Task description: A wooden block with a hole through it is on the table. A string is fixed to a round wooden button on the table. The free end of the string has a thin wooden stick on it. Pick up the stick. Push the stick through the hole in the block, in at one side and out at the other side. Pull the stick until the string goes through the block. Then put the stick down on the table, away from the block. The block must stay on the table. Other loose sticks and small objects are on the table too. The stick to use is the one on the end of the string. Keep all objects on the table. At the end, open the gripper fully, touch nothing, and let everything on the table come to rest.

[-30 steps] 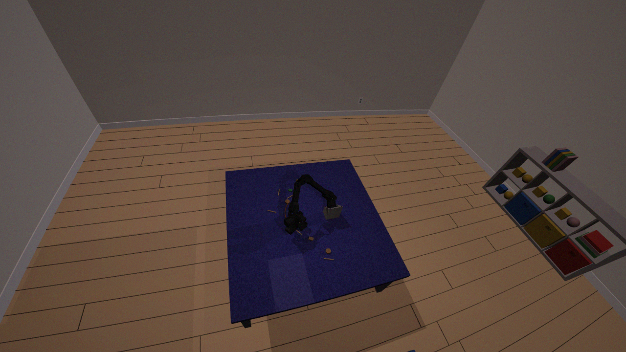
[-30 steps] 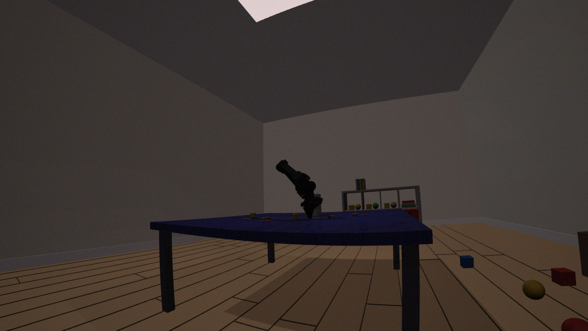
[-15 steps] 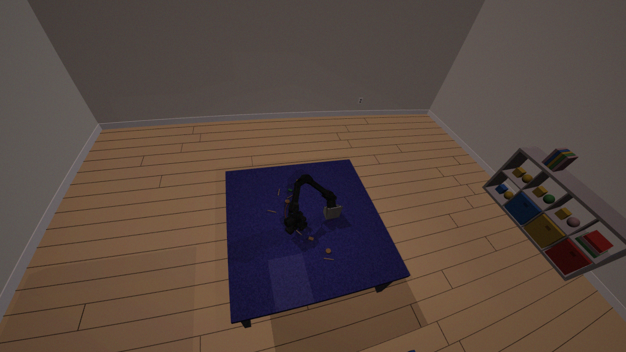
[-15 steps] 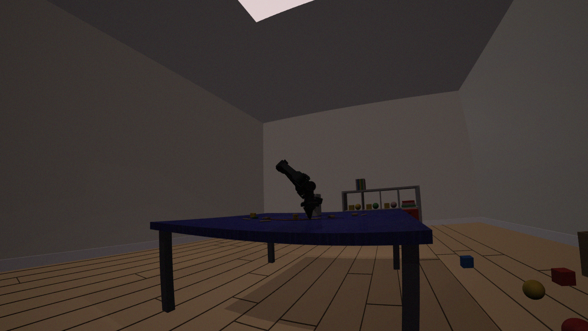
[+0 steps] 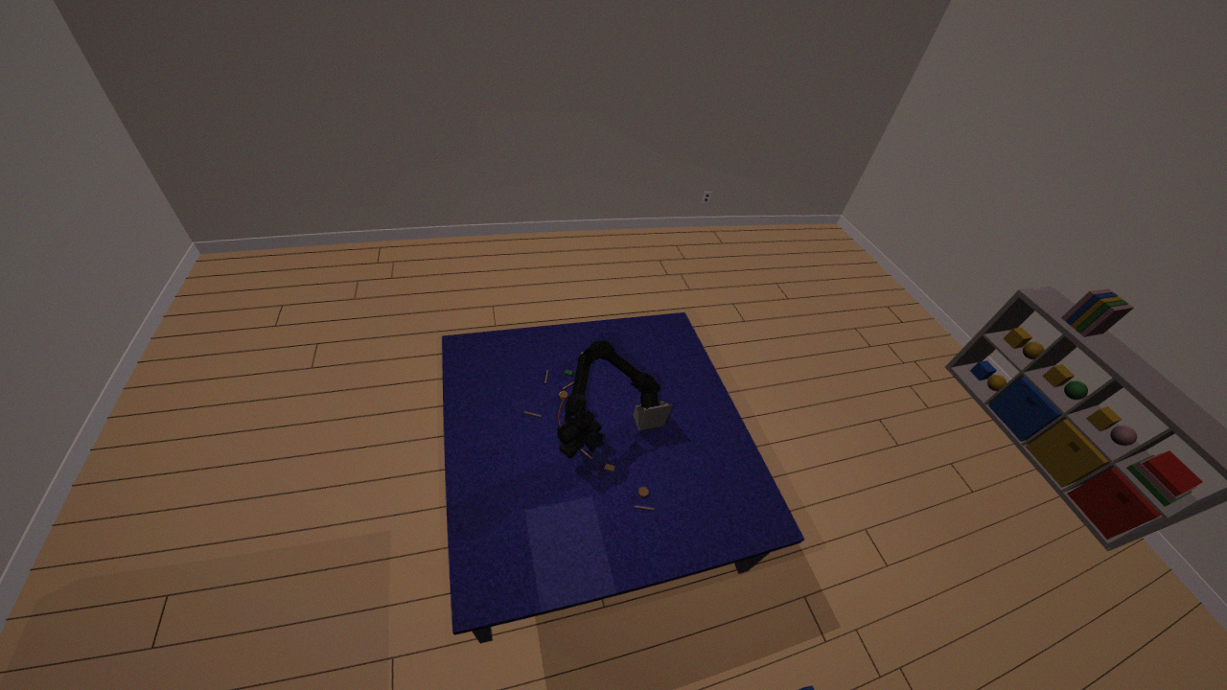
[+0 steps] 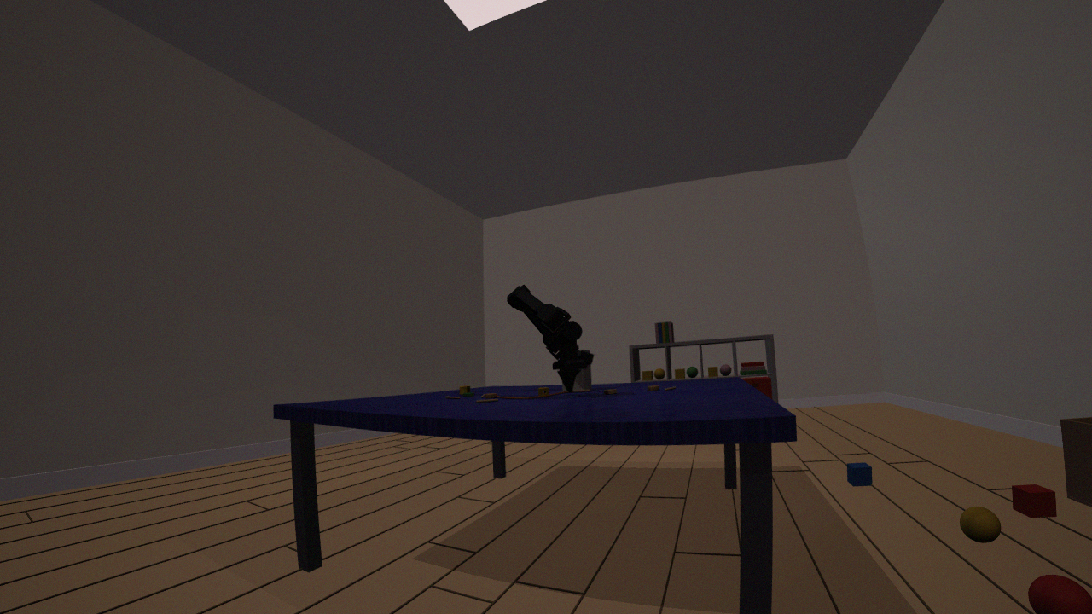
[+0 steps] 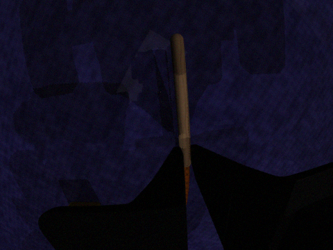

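our arm [image 5: 619,363] rises from its base, arches over at the elbow and drops steeply, wrist pointing down, so that our gripper [image 5: 580,441] sits low, just over the table. from the wrist view, our two dark fingers stand nearly together, leaving only a narrow slit between them, and they are clamped on the thin stick [image 7: 182,97], which juts out ahead of the fingertips.
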Tool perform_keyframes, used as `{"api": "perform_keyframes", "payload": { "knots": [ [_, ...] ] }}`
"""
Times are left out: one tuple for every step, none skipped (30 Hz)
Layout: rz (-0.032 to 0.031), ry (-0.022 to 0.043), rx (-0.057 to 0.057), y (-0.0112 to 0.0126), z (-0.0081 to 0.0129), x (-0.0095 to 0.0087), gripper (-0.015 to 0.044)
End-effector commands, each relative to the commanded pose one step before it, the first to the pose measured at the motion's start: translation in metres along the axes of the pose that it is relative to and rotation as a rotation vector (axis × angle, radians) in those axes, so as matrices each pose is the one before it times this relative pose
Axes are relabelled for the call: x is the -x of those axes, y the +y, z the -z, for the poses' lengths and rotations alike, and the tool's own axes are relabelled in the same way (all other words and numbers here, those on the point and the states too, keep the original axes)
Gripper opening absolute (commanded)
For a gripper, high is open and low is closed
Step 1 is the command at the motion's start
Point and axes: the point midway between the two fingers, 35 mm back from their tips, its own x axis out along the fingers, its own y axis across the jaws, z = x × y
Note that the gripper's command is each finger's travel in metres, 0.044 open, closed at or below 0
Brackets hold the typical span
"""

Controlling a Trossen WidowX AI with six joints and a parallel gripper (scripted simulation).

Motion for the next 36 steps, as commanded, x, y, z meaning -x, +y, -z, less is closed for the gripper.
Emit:
{"api": "perform_keyframes", "payload": {
  "knots": [
    [0.00609,-0.00279,-0.0082,-0.00227,0.00027,0.00605,0.0000],
    [0.00006,-0.00009,0.0000,-0.00006,-0.00001,0.00130,0.0000],
    [0.00006,-0.00008,0.0000,-0.00005,-0.00001,0.00130,0.0000],
    [0.00005,-0.00008,0.0000,-0.00004,-0.00001,0.00131,0.0000],
    [0.00005,-0.00008,0.0000,-0.00004,-0.00002,0.00131,0.0000],
    [0.00004,-0.00007,0.0000,-0.00003,-0.00002,0.00131,0.0000],
    [0.00004,-0.00007,0.0000,-0.00003,-0.00002,0.00131,0.0000],
    [0.00003,-0.00006,0.0000,-0.00002,-0.00002,0.00131,0.0000],
    [0.00003,-0.00006,0.0000,-0.00001,-0.00002,0.00131,0.0000],
    [0.00002,-0.00005,0.0000,-0.00001,-0.00002,0.00132,0.0000],
    [0.00002,-0.00005,0.0000,0.00000,-0.00002,0.00132,0.0000],
    [0.00002,-0.00005,0.0000,0.00000,-0.00002,0.00132,0.0000],
    [0.00001,-0.00004,0.0000,0.00001,-0.00002,0.00132,0.0000],
    [0.00001,-0.00004,0.0000,0.00001,-0.00002,0.00132,0.0000],
    [0.00000,-0.00003,0.0000,0.00002,-0.00002,0.00132,0.0000],
    [0.00000,-0.00003,0.0000,0.00003,-0.00002,0.00133,0.0000],
    [-0.00001,-0.00002,0.0000,0.00003,-0.00002,0.00133,0.0000],
    [-0.00001,-0.00002,0.0000,0.00004,-0.00002,0.00133,0.0000],
    [-0.00002,-0.00001,0.0000,0.00004,-0.00002,0.00133,0.0000],
    [-0.00002,-0.00001,0.0000,0.00005,-0.00002,0.00133,0.0000],
    [-0.00003,-0.00001,0.0000,0.00006,-0.00002,0.00133,0.0000],
    [-0.00003,0.00000,0.0000,0.00006,-0.00002,0.00133,0.0000],
    [-0.00003,0.00000,0.0000,0.00007,-0.00003,0.00133,0.0000],
    [-0.00004,0.00001,0.0000,0.00007,-0.00003,0.00134,0.0000],
    [-0.00004,0.00001,0.0000,0.00007,-0.00002,0.00120,0.0000],
    [-0.00004,0.00001,0.0000,0.00008,-0.00002,0.00120,0.0000],
    [-0.00005,0.00002,0.0000,0.00008,-0.00002,0.00120,0.0000],
    [-0.00005,0.00002,0.0000,0.00009,-0.00002,0.00120,0.0000],
    [-0.00005,0.00003,0.0000,0.00009,-0.00002,0.00121,0.0000],
    [-0.00006,0.00003,0.0000,0.00010,-0.00002,0.00121,0.0000],
    [-0.00006,0.00003,0.0000,0.00010,-0.00002,0.00119,0.0000],
    [-0.00005,0.00003,0.0000,0.00008,-0.00002,0.00091,0.0000],
    [-0.00524,0.00294,0.0080,0.00155,0.00003,-0.00437,0.0000],
    [0.00014,0.00006,0.0000,-0.00001,-0.00002,0.00016,0.0000],
    [0.00035,0.00016,0.0001,-0.00003,-0.00004,0.00040,0.0000],
    [0.00014,0.00006,0.0000,-0.00001,-0.00002,0.00016,0.0000]
  ]
}}
